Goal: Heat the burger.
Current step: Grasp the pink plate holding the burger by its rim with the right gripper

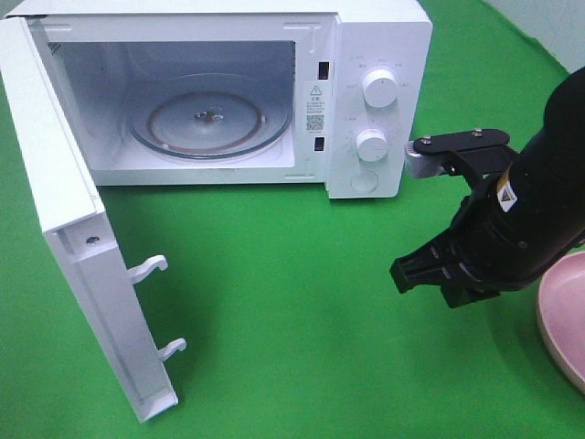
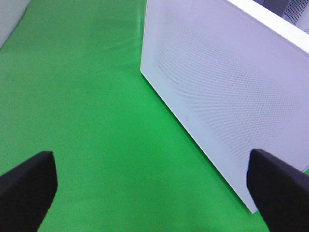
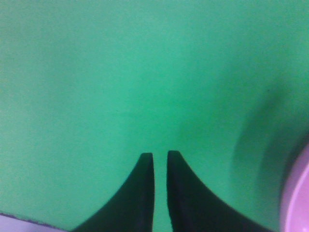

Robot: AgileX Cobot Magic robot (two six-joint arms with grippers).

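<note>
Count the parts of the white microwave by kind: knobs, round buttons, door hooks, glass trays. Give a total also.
Knobs: 2 (upper knob, lower knob)
Round button: 1
Door hooks: 2 (upper hook, lower hook)
Glass tray: 1
Total: 6

Bright green cloth point(image 1: 274, 302) is covering the whole bench under soft, even light.
The cloth is lying flat with only faint creases and is running out of the exterior view at the near and left edges. Beyond the bench's far right corner a pale, tiled-looking surface point(image 1: 539, 27) is showing; whether it is wall or floor is unclear. The light is casting only blurred, soft-edged shadows point(image 3: 256, 140) on the cloth, and a pale grey strip point(image 2: 9, 19) is bordering it in the left wrist view.
</note>
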